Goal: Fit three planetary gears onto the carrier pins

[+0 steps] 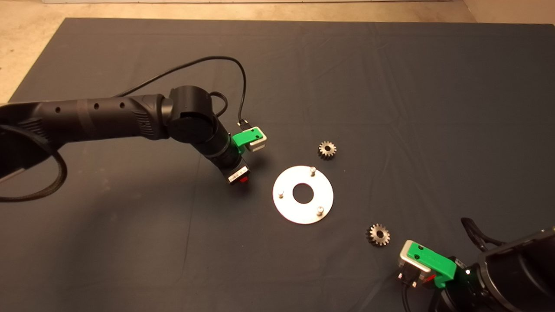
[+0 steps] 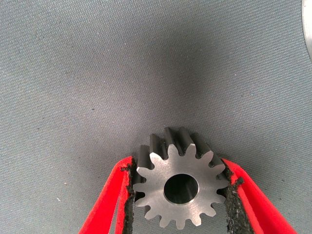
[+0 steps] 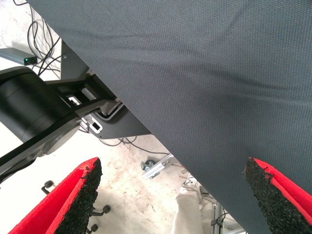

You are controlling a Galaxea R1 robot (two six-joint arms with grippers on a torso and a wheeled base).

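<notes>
My left gripper (image 2: 178, 195) is clamped on one planetary gear (image 2: 178, 190), bore facing up. The carrier disc (image 1: 303, 194) lies just beside it w/ three bare pins. I should keep the bore level & centre it over the nearest pin (image 1: 280, 194). Right gripper (image 3: 178, 195) waits w/ fingers apart.

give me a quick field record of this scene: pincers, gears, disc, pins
left pincer: shut on a gear, over the mat left of the disc
right pincer: open, parked at the mat's lower right edge
loose gears: two on the mat, one beyond the disc, one nearer the right arm
disc: flat on the mat
carrier pins: three, all bare
gears installed: none
</notes>
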